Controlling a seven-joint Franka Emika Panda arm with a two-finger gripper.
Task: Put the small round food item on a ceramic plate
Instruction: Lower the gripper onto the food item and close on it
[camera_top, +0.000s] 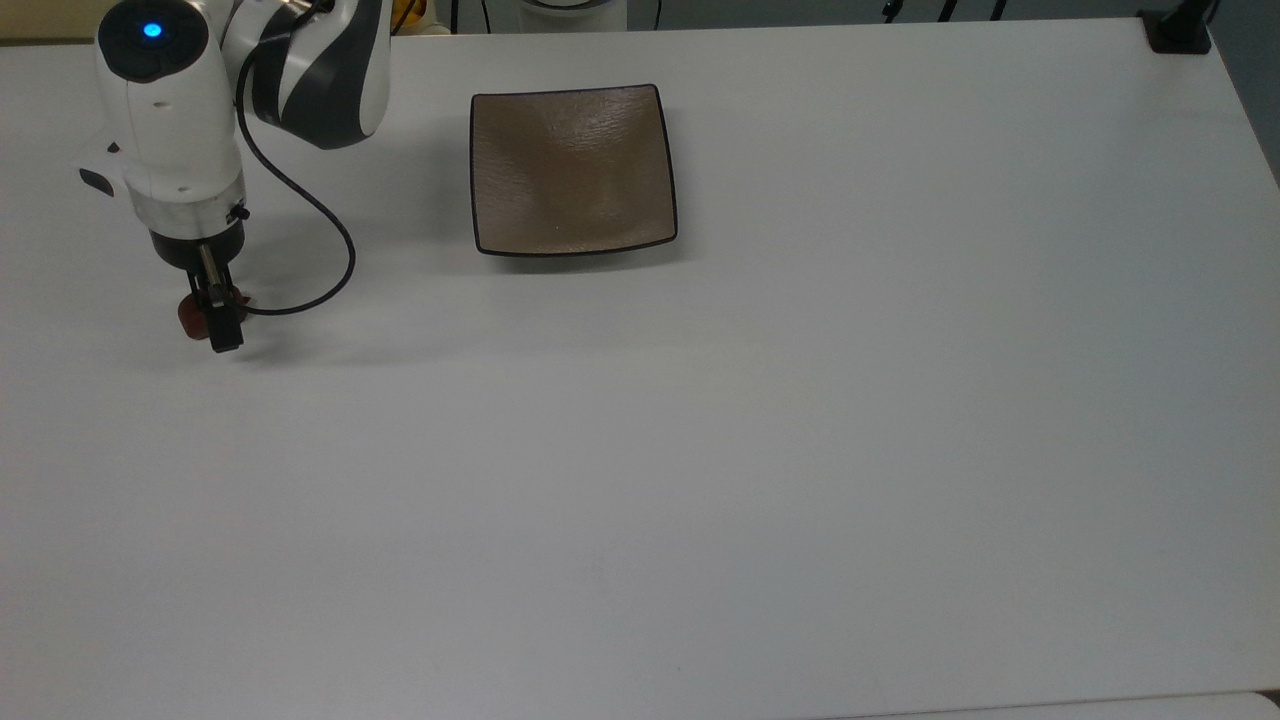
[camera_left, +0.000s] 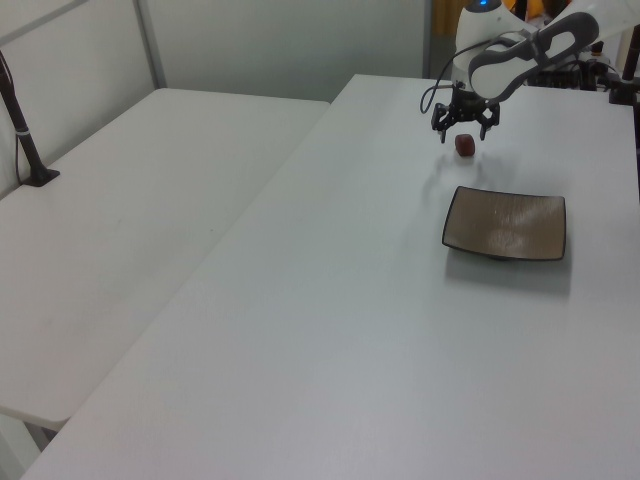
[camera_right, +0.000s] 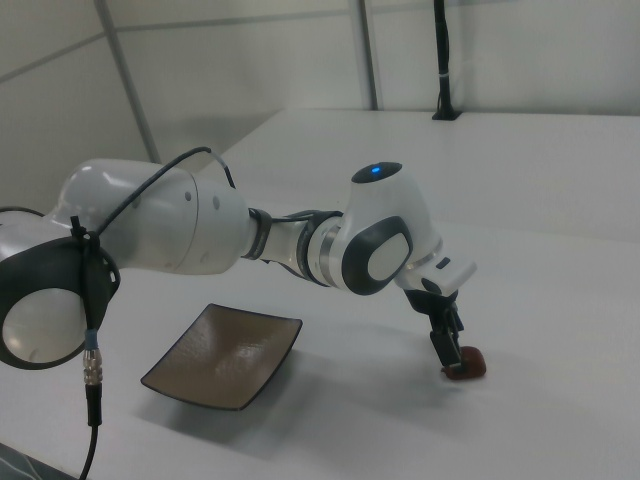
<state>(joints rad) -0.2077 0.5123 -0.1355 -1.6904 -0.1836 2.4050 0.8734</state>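
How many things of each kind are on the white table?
Food items: 1, a reddish-brown lump
Plates: 1, a square brown plate
Total: 2

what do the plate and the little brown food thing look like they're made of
The ceramic plate: likely glazed stoneware, judging by its tan rippled surface with soft sheen and thin dark rim. The small round food item: dark reddish-brown and glossy; possibly plastic or real, the look leaves it open.

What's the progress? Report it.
Done: the claw is down at the small round food item, fingers open around it. In hand: nothing gripped; the item sits on the table. Left: close, lift, carry to the empty ceramic plate, release.
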